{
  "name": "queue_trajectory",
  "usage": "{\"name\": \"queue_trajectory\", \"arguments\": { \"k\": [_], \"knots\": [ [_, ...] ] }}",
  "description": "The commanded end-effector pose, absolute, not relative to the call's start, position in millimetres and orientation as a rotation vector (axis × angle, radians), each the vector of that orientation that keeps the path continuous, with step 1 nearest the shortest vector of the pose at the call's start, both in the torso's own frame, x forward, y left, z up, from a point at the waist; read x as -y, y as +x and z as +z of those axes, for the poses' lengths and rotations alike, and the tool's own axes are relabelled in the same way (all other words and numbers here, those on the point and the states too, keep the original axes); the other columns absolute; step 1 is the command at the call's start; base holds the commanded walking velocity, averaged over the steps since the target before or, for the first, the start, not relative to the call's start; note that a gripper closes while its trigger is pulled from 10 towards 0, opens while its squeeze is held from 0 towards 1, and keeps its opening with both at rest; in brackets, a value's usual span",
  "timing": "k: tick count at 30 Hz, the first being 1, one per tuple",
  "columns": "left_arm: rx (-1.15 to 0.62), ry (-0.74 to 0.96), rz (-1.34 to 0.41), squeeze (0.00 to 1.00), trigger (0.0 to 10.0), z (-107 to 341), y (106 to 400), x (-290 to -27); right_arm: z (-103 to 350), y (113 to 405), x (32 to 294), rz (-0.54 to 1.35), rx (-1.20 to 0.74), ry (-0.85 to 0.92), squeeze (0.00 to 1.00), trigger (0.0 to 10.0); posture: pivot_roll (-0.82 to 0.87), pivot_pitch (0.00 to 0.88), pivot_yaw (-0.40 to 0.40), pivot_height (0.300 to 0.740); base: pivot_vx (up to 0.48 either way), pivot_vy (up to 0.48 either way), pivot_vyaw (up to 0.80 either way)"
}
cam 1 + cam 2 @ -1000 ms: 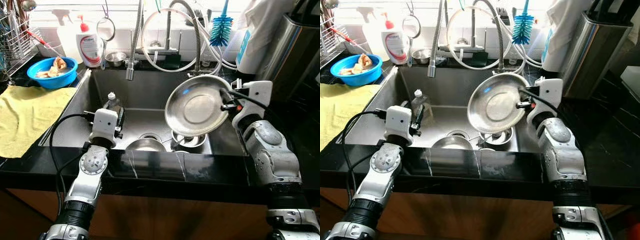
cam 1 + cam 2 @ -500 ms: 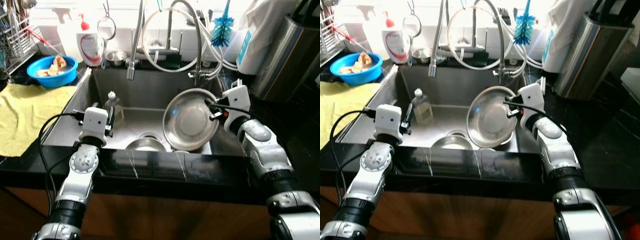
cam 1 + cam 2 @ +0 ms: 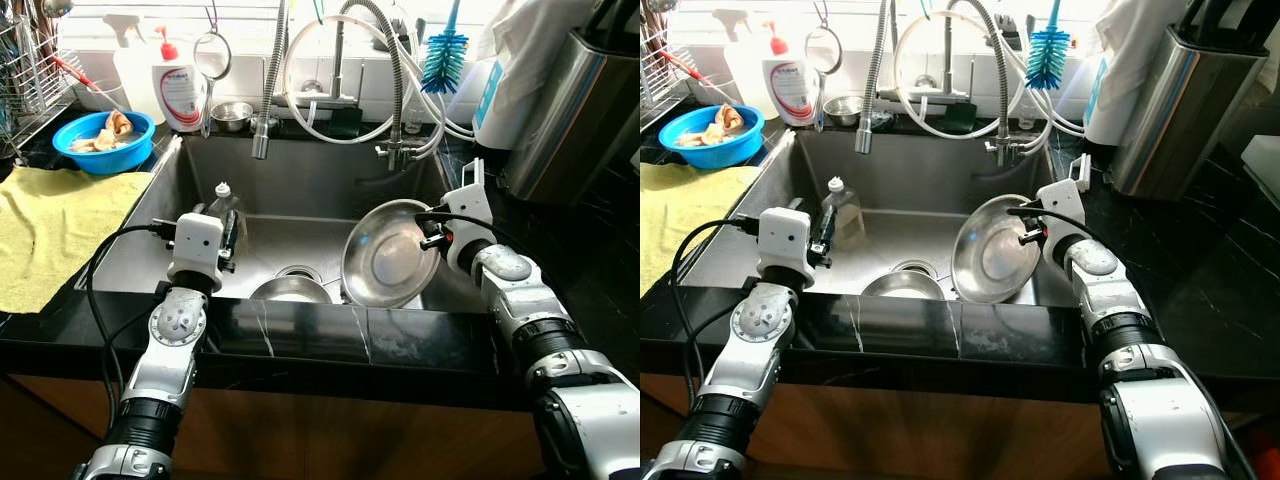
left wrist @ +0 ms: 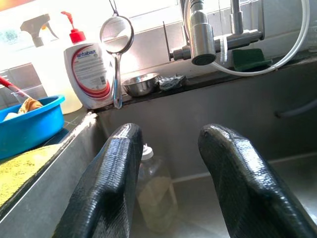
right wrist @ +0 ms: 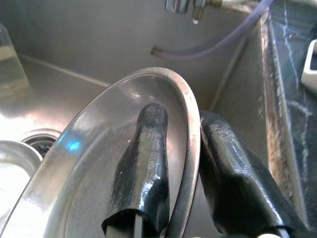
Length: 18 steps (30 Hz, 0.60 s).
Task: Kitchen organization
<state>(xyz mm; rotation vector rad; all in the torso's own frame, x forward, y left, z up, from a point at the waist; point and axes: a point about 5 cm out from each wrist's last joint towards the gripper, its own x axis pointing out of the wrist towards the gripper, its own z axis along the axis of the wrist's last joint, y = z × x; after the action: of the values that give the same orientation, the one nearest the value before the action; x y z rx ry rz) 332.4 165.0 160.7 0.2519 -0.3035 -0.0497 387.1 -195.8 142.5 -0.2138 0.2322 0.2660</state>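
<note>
My grippers: two, left [image 3: 229,238] and right [image 5: 181,163]
Steel plates: one [image 3: 385,255]
Steel bowls I count: two, in sink [image 3: 290,290], on far ledge [image 3: 232,115]
Blue bowls: one [image 3: 104,143]
Clear bottles: one [image 3: 225,205]
Soap bottles: one [image 3: 180,90]
Bottle brushes: one [image 3: 443,58]
Yellow cloths: one [image 3: 50,235]
Strainers: one [image 3: 212,62]

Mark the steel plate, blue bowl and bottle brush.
steel plate [image 3: 385,258], left eye view, its inner face.
blue bowl [image 3: 100,158], left eye view, its front wall.
bottle brush [image 3: 443,62], left eye view, its bristle head.
</note>
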Motion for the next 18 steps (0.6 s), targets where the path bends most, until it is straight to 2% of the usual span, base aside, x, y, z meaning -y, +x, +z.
{"name": "queue_trajectory", "arguments": {
  "k": [1,2,3,14,15,16,17,18],
  "knots": [
    [0.289,0.238,-0.047,0.00,10.0,158.0,333.2,-163.2,146.7,390.3,189.1,0.287,-0.213,-0.211,0.00,10.0,-0.11,0.000,-0.031,0.740,0.000,0.000,0.00],
    [0.288,0.238,-0.048,0.00,10.0,158.1,333.2,-163.1,145.0,390.2,187.8,0.291,-0.220,-0.194,0.00,10.0,-0.11,0.000,-0.031,0.740,0.000,0.000,0.00],
    [0.288,0.238,-0.048,0.00,10.0,158.2,333.3,-163.3,143.6,390.3,184.7,0.305,-0.223,-0.150,1.00,10.0,-0.10,0.000,-0.031,0.740,0.000,0.000,0.00],
    [0.286,0.235,-0.053,0.00,10.0,157.8,333.4,-161.3,144.4,391.1,185.5,0.297,-0.205,-0.161,1.00,10.0,-0.10,0.000,-0.029,0.740,0.000,0.000,0.00],
    [0.287,0.234,-0.054,0.00,10.0,158.0,333.4,-160.8,148.0,392.1,187.4,0.280,-0.185,-0.180,0.97,10.0,-0.10,0.000,-0.029,0.740,0.000,0.000,0.00],
    [0.287,0.234,-0.054,0.00,10.0,158.1,333.3,-160.9,151.1,393.0,188.8,0.267,-0.169,-0.191,0.34,10.0,-0.10,0.000,-0.028,0.740,0.000,0.000,0.00],
    [0.288,0.234,-0.054,0.00,10.0,158.2,332.9,-161.0,160.2,395.2,191.6,0.241,-0.123,-0.207,0.00,10.0,-0.10,0.000,-0.029,0.740,0.000,0.000,0.00],
    [0.289,0.233,-0.053,0.00,10.0,158.2,332.7,-161.0,165.0,396.2,192.8,0.229,-0.099,-0.212,0.00,10.0,-0.10,0.000,-0.029,0.740,0.000,0.000,0.00]
  ]
}}
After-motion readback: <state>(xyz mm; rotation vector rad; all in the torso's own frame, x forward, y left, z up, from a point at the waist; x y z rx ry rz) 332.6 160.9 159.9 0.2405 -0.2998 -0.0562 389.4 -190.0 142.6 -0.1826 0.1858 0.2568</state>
